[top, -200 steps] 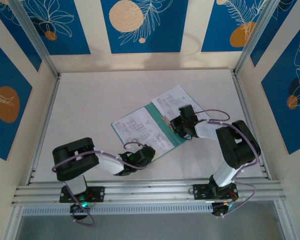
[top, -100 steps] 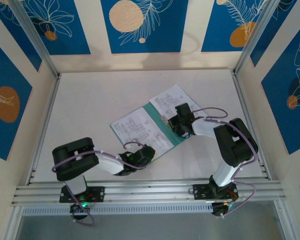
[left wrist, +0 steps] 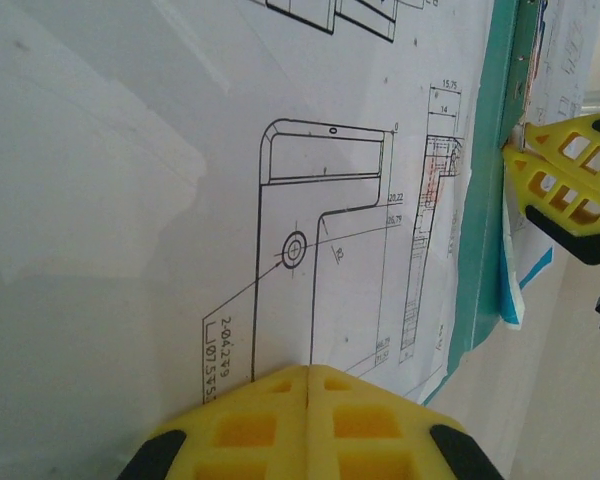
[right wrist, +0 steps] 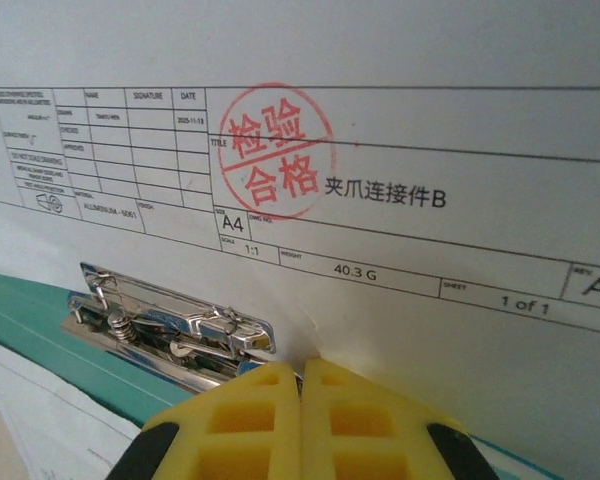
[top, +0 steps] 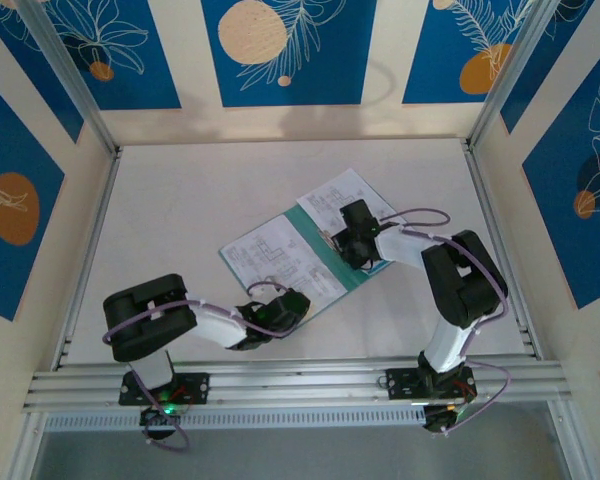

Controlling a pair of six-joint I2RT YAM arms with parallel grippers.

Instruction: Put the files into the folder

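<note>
Teal folder open flat, white files on both halves

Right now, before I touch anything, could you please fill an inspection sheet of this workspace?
Surface: white table.
Job's things: teal folder lies open; white files on both halves; metal clip at the spine.
Clutter: nothing seen.
Grippers: left gripper shut, tips on a drawing sheet; right gripper shut, tips beside the clip.
Cables: purple cables along both arms.
Surroundings: blue patterned wall panels, aluminium frame.
</note>
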